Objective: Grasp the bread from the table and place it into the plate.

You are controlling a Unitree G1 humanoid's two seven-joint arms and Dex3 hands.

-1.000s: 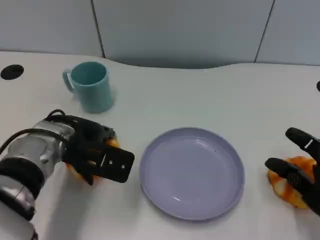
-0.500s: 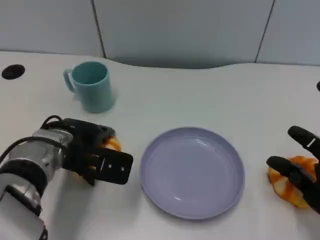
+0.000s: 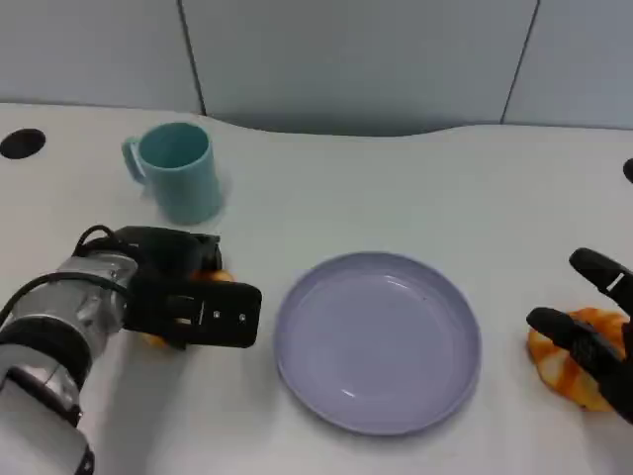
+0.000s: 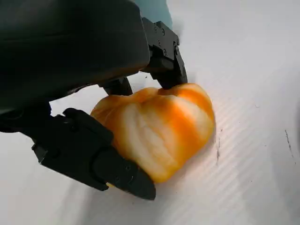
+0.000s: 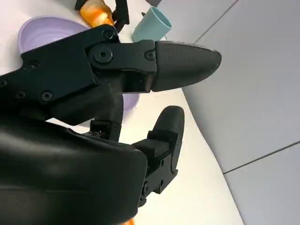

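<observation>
The left robot hand (image 3: 188, 302) grips a piece of bread (image 4: 159, 126) — orange and white, pressed between black fingers (image 4: 93, 157) and resting on the tabletop (image 3: 396, 188). Beside it lies the lilac plate (image 3: 378, 341). Under the right robot hand (image 3: 593, 341), whose fingers are spread, sits a second bread (image 3: 566, 361). Beyond the left hand stands a teal cup (image 3: 178, 170).
</observation>
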